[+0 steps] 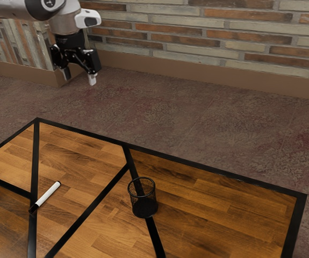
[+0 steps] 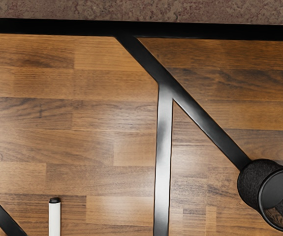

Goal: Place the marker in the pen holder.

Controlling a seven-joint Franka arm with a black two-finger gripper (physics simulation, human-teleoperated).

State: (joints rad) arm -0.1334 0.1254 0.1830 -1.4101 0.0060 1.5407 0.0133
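Observation:
High above the table, near the exterior view's upper left, my gripper [image 1: 79, 77] hangs with its two fingers spread and nothing between them. The white marker [image 1: 49, 194] lies flat on the wood, its black end over a dark strip. A black mesh pen holder [image 1: 143, 199] stands upright, apart from the marker, near the exterior view's middle. In the wrist view, one end of the marker [image 2: 55, 219] and part of the pen holder [image 2: 257, 186] can be seen, both well below the hand.
The wooden table [image 1: 210, 201] has a black border and black strips across its top. Beyond its edge lies a brown patterned floor [image 1: 197, 121], with a brick wall [image 1: 197, 37] behind.

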